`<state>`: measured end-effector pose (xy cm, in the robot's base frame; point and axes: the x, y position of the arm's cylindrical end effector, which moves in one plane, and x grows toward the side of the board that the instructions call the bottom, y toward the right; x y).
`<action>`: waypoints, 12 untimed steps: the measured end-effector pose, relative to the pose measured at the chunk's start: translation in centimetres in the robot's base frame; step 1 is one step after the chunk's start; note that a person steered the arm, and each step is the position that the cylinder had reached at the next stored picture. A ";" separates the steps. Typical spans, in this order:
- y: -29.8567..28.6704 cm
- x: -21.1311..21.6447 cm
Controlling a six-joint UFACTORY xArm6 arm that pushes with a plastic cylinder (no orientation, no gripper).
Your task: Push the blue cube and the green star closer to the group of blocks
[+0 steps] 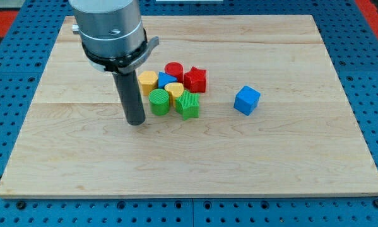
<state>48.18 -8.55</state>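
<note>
The blue cube [247, 99] sits alone on the wooden board, right of the group. The green star [188, 104] lies at the group's lower right edge, close to a green cylinder [159, 101]. The group also holds a yellow block [147, 81], a second yellow block [174, 89], a small blue block [165, 79], a red cylinder [173, 69] and a red star [195, 79]. My tip [135, 122] rests on the board just left of the green cylinder, far left of the blue cube.
The wooden board [289, 157] lies on a blue perforated table [12, 94]. The arm's grey body [110, 28] hangs over the board's upper left and hides part of it.
</note>
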 end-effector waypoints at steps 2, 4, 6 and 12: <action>10.5 -2.4; 14.0 2.6; 27.7 -0.4; 20.0 -6.3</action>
<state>41.89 11.50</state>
